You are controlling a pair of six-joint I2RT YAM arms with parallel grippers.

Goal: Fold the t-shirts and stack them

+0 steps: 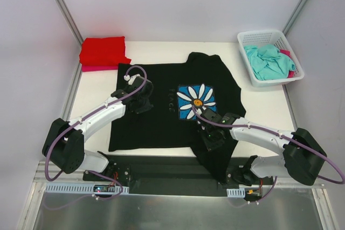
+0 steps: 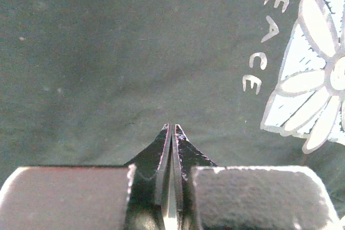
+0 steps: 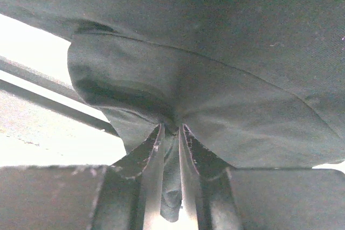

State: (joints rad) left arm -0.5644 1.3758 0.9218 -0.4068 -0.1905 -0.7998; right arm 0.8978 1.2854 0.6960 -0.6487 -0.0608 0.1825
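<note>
The black t-shirt (image 1: 161, 109) with a white daisy on a blue square (image 1: 197, 100) lies spread on the table. Its right sleeve hangs over the near edge. My left gripper (image 1: 141, 99) is shut and empty, just above the shirt's left middle; in the left wrist view its tips (image 2: 172, 127) are closed over the black cloth (image 2: 135, 52). My right gripper (image 1: 211, 137) is shut on a fold of the black t-shirt (image 3: 215, 95) near its lower right part. A folded red t-shirt (image 1: 103, 50) lies at the far left on a pink one (image 1: 100, 68). A teal t-shirt (image 1: 268, 61) sits in the basket.
A white mesh basket (image 1: 270, 38) stands at the far right corner, with pink cloth (image 1: 289, 56) under the teal. White walls and metal posts enclose the table. The table's near edge and a black rail (image 1: 161, 168) run in front of the arm bases.
</note>
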